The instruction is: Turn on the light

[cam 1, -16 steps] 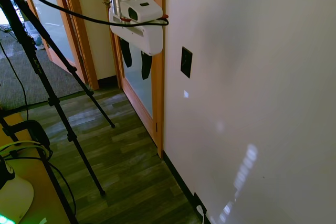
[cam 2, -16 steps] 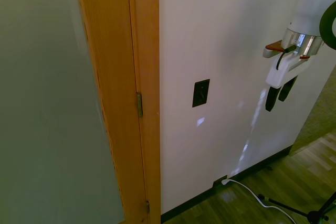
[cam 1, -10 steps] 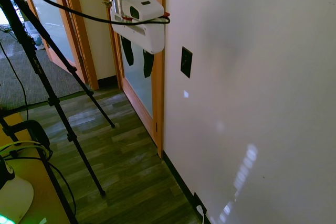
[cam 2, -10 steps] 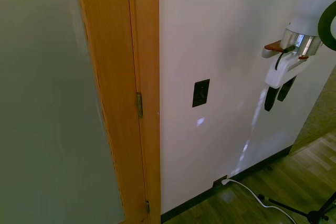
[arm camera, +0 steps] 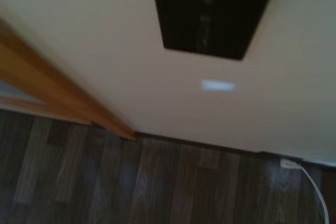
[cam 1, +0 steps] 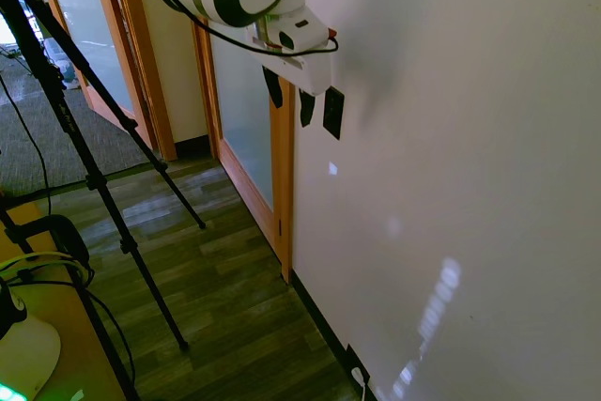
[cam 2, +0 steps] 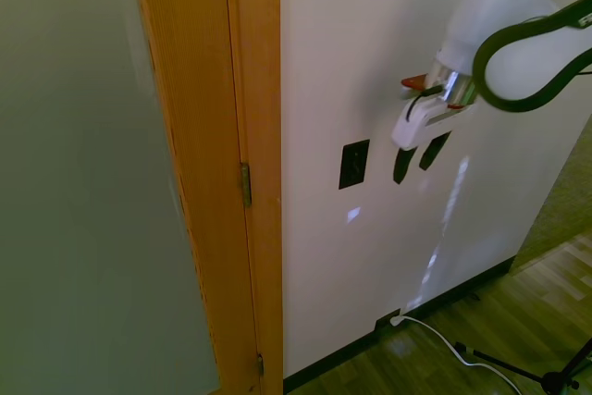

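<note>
No lamp shows. The light's switch is a small black upright wall plate on the white wall, just past the wooden door frame. In the wrist view the plate fills the upper middle, blurred. My gripper hangs close to the plate, its two black fingers pointing down and apart, holding nothing. In the second exterior view it sits a short way right of the plate, at about the same height.
A wooden door frame with a frosted glass door stands beside the switch. A low black outlet plate with a white plug and a white cable sit at the baseboard. Dark wood flooring lies below.
The arm has swung toward the wall and tilted. My gripper has moved from farther away from the door to right beside the switch plate. The fingers stay apart.
</note>
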